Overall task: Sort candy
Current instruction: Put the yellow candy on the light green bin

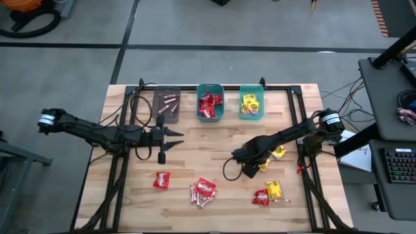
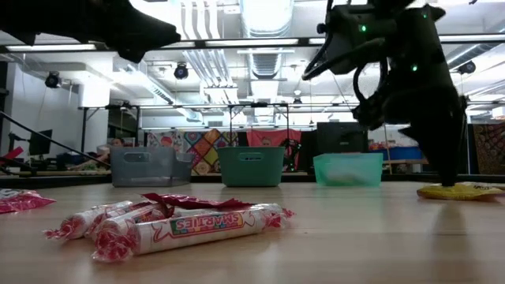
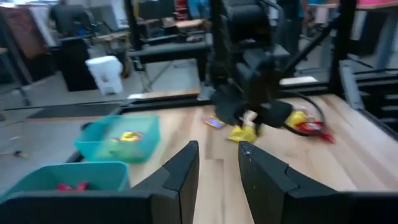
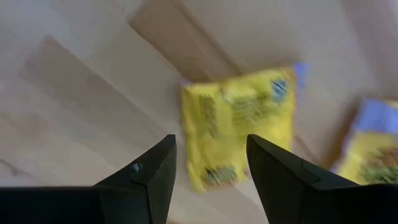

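Candy sort: R gripper over yellow packet

R gripper [image 4: 208, 177] hung low over the table's [image 1: 195, 156] right half w/ fingers spread apart, nothing between them. A yellow packet [image 4: 239, 121] lay flat on the wood just past my fingertips; a 2nd yellow packet [image 4: 373, 149] sat near it. L gripper [image 1: 170, 143] waited above the left-center, fingers part open, empty. At the far edge stood 3 bins: grey bin [image 1: 167, 104] w/ pink sticks, teal bin [image 1: 210, 104] w/ red packets, lighter teal bin [image 1: 251, 103] w/ yellow ones. Loose candy near the front: a red packet [image 1: 162, 180], a cluster of Smarties rolls [image 2: 189, 229] w/ a red packet on top, plus a mixed red-yellow pile [image 1: 270, 192].
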